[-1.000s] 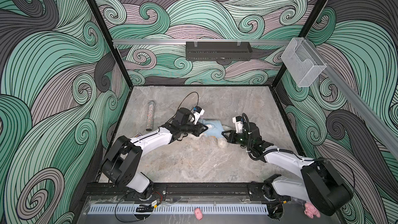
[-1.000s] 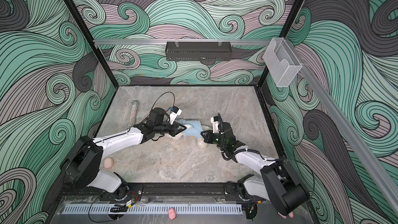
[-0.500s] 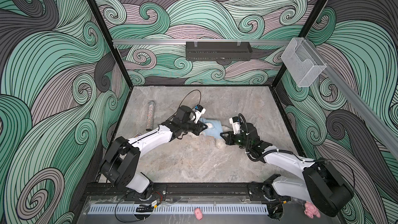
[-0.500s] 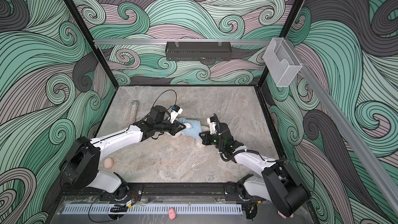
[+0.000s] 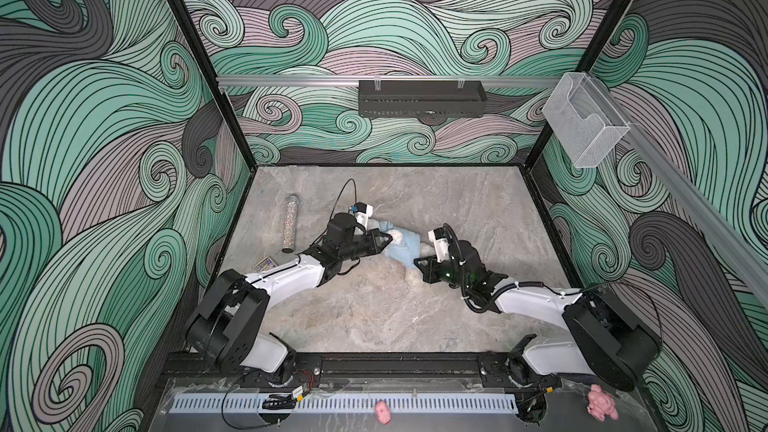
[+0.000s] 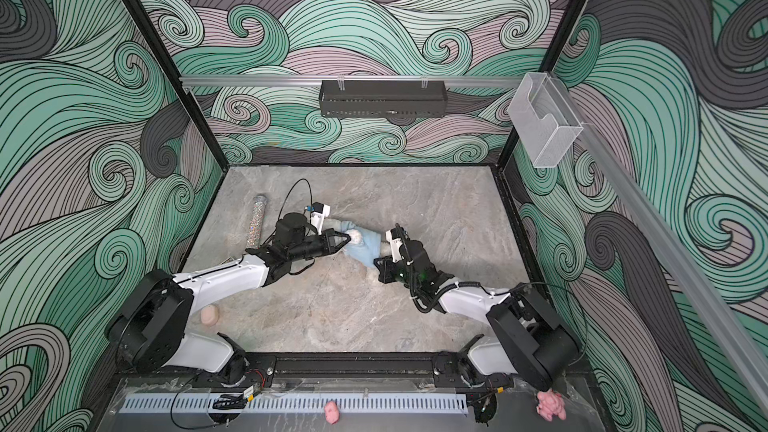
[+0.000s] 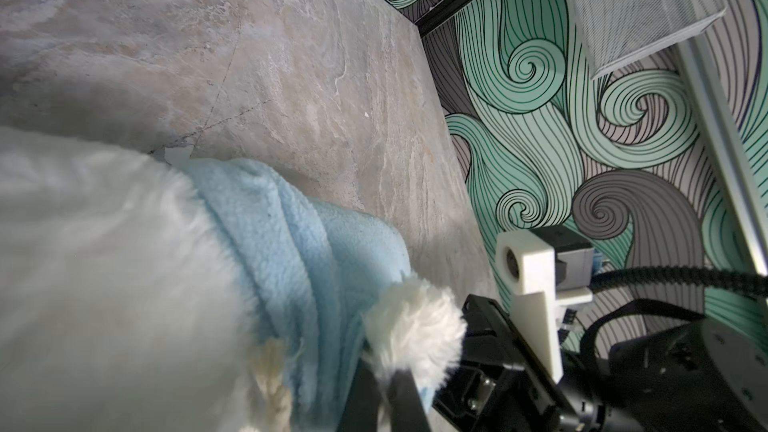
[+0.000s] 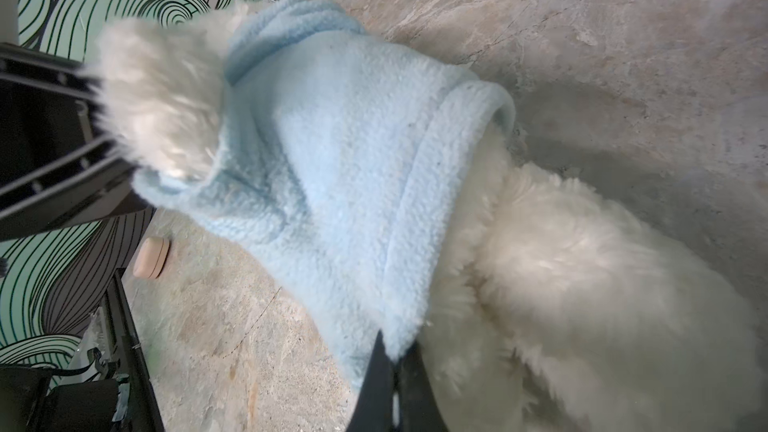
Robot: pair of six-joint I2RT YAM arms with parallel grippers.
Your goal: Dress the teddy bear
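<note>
Front edge: I see a pink toy [image 5: 383, 412] at lower mid of a top view and another at lower right, both outside the table [image 5: 374, 317], in front of the rail.
Near left: beige round block [image 6: 210, 315] on the table by my L arm's base. A small card [image 5: 266, 263] sits further up, at the table's left edge.
Right gripper [image 5: 416, 261]: just right of ctr in both top views. My R wrist cam shows the jaws [image 8: 395, 392] pinched tight on the hem of the blue fleece top [image 8: 332, 160].
Teddy bear [image 8: 582, 284]: lying on the table at ctr of both top views, btw my two grippers. The top covers part of it, w/ bare white fur past the hem. Can't make out the face.
Left gripper [image 5: 388, 238]: just left of ctr, tips touching the bear. On the L wrist cam the jaws [image 7: 384, 403] are clamped on the white paw poking out of a sleeve.
Mid left: glitter tube [image 5: 290, 224] lying on the table, well apart from the bear.
Back wall: black tray [image 5: 422, 98] hung on the rail, upper ctr.
Right wall: white mesh box [image 5: 584, 124], upper right.
</note>
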